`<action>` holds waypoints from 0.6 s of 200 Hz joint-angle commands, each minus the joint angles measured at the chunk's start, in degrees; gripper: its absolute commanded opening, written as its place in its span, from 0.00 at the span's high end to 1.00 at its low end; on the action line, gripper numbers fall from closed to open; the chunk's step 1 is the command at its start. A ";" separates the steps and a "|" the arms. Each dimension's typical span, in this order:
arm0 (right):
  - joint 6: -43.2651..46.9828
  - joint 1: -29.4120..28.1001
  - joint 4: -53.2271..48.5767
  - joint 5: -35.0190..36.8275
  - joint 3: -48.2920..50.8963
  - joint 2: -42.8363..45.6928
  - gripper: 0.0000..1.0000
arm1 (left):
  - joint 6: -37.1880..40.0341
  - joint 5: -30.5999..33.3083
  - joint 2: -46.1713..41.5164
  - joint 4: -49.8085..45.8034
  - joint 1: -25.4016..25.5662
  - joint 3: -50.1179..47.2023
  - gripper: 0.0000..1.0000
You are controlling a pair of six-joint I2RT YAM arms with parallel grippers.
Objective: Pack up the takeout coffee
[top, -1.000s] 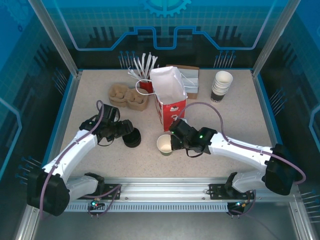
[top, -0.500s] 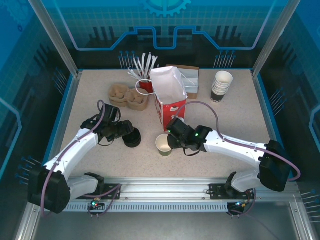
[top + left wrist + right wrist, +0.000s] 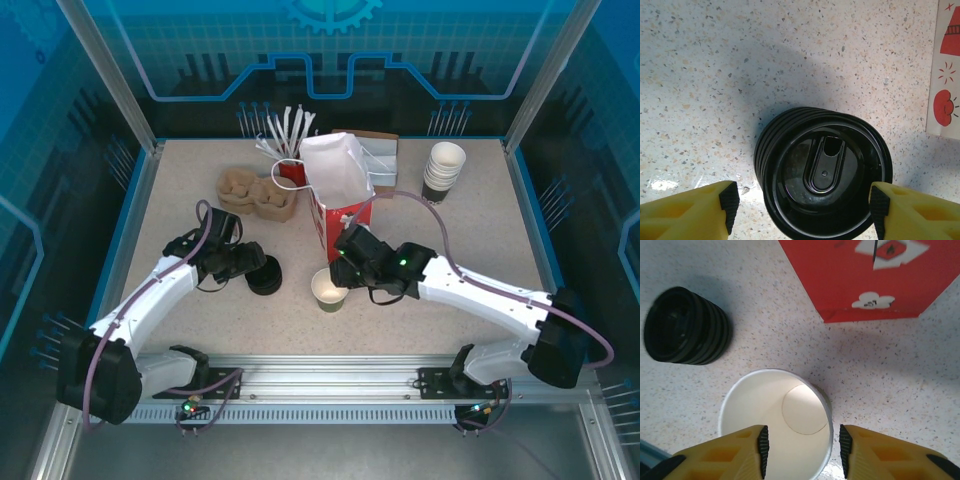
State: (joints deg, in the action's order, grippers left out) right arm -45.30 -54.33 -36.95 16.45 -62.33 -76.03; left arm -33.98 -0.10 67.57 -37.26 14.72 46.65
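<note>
The takeout coffee's paper cup [image 3: 328,290] [image 3: 775,425] stands upright on the table with its top open, white inside and dark olive outside. My right gripper [image 3: 345,278] [image 3: 803,452] is open over its right rim, one finger above the inside and the other just outside the wall, neither pressing it. A stack of black lids [image 3: 265,277] [image 3: 822,190] sits to the cup's left. My left gripper [image 3: 255,262] [image 3: 804,212] is open, a fingertip on each side of the top lid, with small gaps.
A red paper bag [image 3: 340,190] [image 3: 865,275] stands open just behind the cup. A pulp cup carrier [image 3: 258,192], a red holder of wrapped straws [image 3: 285,140], a brown box [image 3: 380,160] and a stack of lidless cups [image 3: 443,172] line the back.
My right gripper has opened and let go of the cup's rim, leaving the cup standing slightly further left. My left gripper's jaws have narrowed a little around the lids.
</note>
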 commanded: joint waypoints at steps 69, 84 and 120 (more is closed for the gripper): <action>1.10 3.04 -6.78 1.62 -0.48 11.34 0.54 | 2.12 2.59 3.51 -1.55 0.91 1.20 0.48; 0.88 3.76 -7.08 1.49 0.81 12.83 0.53 | 2.01 2.78 4.47 -1.48 1.18 1.50 0.49; 0.40 5.08 -7.61 1.31 3.46 15.70 0.53 | 1.68 2.96 6.49 -0.79 1.88 1.68 0.54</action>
State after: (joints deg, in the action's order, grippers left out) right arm -44.38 -50.33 -42.54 17.21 -60.60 -62.24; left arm -32.88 1.78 72.66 -37.39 16.01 46.76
